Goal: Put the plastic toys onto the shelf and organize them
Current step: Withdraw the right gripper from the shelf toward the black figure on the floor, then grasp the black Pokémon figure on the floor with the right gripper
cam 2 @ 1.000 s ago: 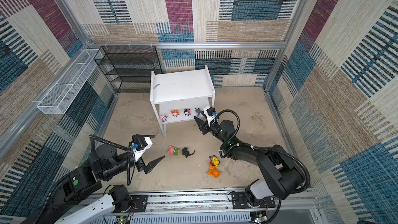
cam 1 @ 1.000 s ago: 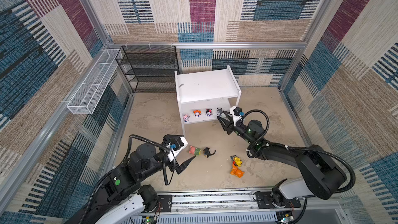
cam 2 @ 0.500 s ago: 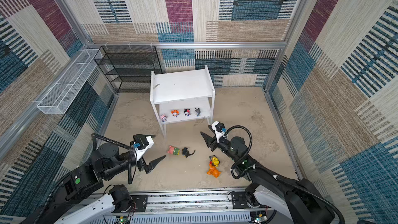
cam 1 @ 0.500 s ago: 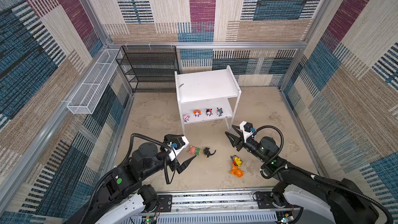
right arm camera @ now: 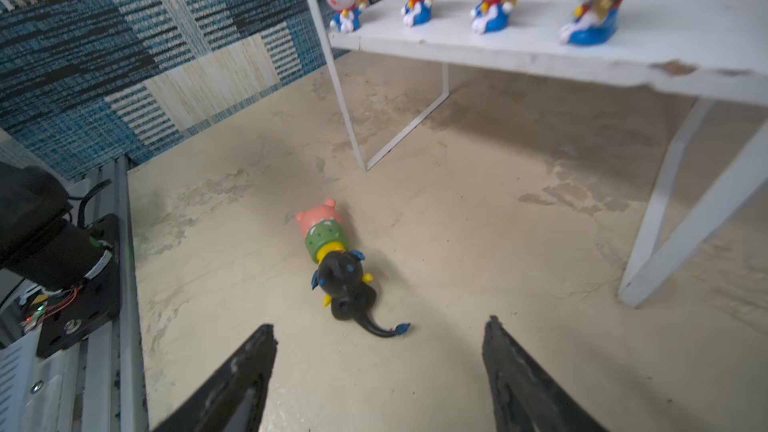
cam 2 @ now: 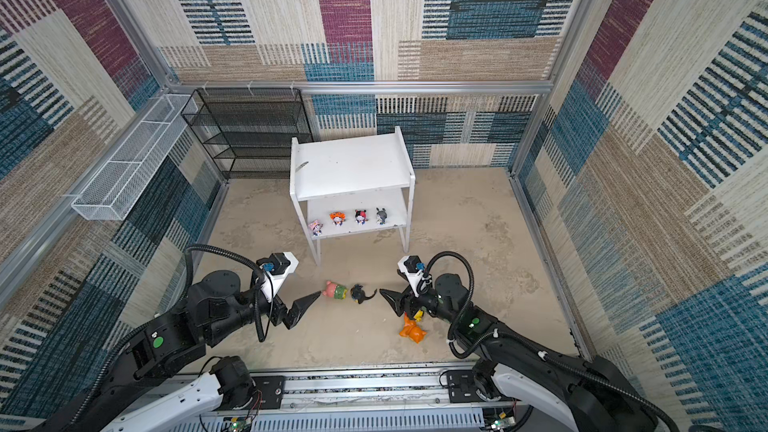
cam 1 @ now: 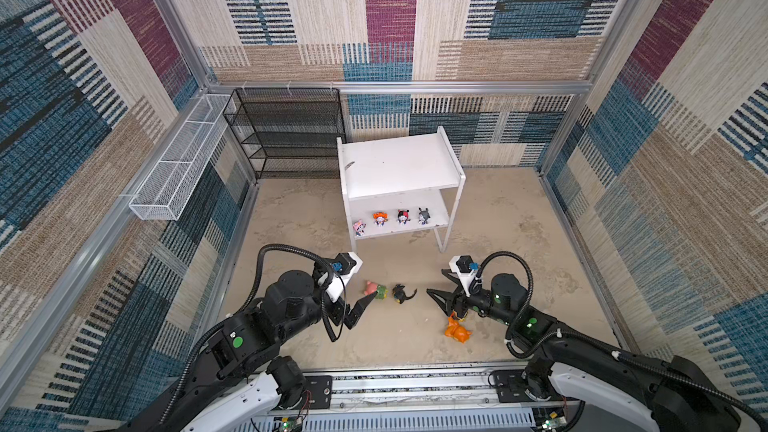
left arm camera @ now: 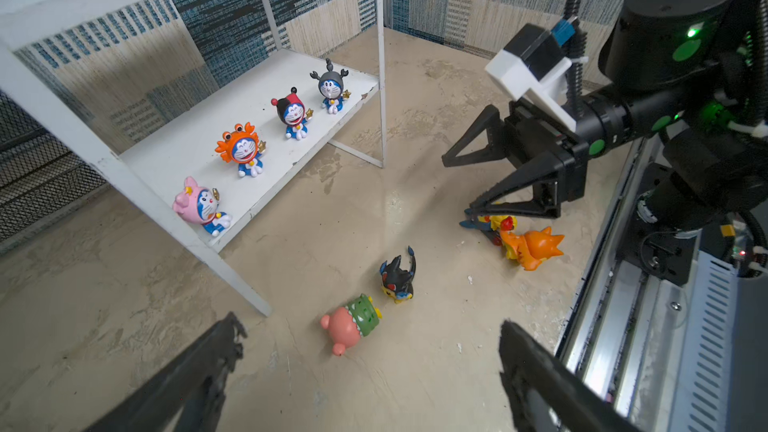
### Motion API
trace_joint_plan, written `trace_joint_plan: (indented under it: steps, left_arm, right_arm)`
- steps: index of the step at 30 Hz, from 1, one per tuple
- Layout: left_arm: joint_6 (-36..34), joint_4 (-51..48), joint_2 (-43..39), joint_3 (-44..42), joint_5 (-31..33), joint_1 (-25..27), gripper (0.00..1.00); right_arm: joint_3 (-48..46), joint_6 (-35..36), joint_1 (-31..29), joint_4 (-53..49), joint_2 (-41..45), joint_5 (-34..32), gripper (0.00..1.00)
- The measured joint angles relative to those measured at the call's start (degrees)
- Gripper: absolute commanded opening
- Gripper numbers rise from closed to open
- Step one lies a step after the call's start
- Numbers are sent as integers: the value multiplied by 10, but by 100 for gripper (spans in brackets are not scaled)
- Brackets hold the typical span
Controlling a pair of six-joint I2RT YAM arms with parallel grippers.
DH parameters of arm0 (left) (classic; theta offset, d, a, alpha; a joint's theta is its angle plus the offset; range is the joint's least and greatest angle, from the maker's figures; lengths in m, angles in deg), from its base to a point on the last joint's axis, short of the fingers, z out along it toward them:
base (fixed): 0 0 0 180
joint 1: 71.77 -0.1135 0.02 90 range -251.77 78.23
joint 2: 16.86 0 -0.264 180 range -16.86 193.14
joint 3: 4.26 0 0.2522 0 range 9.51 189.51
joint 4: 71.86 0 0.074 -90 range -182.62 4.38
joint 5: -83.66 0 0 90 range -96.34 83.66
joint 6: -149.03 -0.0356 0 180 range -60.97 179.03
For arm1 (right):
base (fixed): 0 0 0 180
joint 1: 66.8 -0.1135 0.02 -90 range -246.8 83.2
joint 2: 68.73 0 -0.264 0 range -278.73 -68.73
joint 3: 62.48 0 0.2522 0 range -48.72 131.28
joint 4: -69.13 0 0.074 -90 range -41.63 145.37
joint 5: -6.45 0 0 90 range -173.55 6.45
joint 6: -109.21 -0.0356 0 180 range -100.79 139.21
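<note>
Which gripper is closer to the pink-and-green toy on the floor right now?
Left. The left gripper, open, is well above the pink-and-green toy; the right gripper, also open, is farther off, past the black-hooded toy.

top views: high, lkg down, whole scene | wrist cams: low, close, share shelf point(left arm camera: 257, 89)

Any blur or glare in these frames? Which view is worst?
Right wrist view is worst: the grey-hooded figurine on the shelf is smeared, and the black-hooded toy is soft. Left wrist view is sharp on the pink-and-green toy, with a small glare patch on the floor. Both top views are crisp and evenly lit, with wide-angle lean in the frame posts.
</note>
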Motion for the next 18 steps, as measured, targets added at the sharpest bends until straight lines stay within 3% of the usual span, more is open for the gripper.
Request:
trace_joint_plan:
  steps: [1, 5, 11, 18]
  left_arm:
    - [18, 0, -4, -6, 7, 0, 99]
    - [54, -2, -6, -23, 30, 0, 99]
    - [83, -8, -6, -28, 59, 0, 99]
    - [84, -11, -18, -28, 70, 0, 99]
  right_arm:
    - [0, -4, -11, 4, -14, 0, 99]
    - [2, -18, -58, 25, -84, -2, 100]
    - [36, -22, -139, 75, -195, -63, 93]
    - [88, -46, -180, 107, -301, -177, 80]
